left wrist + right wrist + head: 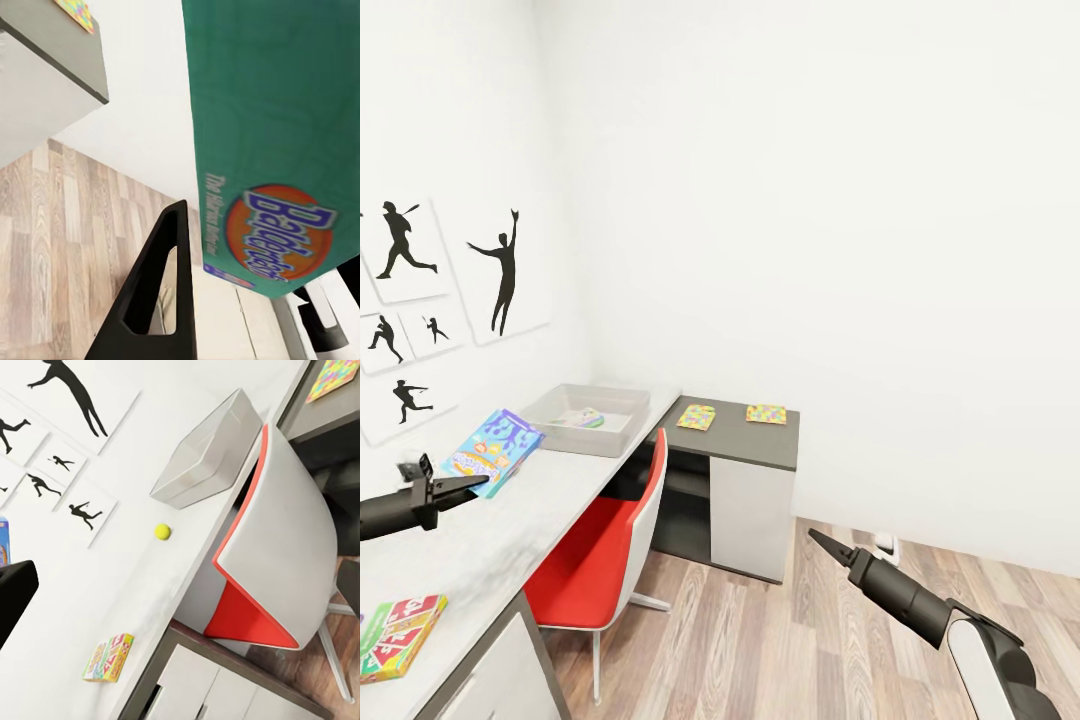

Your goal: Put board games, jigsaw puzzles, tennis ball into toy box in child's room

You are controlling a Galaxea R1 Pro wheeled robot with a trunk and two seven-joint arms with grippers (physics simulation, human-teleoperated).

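Observation:
My left gripper is shut on the edge of a blue board game, held tilted above the table; its teal underside fills the left wrist view beside one black finger. The grey toy box stands farther along the table with one colourful item inside, and shows again as the toy box. The tennis ball lies on the table near it. A SKIP-BO board game lies at the near end. Two jigsaw puzzles rest on a dark cabinet. My right gripper hangs open over the floor.
A red and white chair is pushed under the table. The dark-topped cabinet with white sides stands in the corner. Silhouette posters hang on the left wall. Wood-plank floor lies open to the right.

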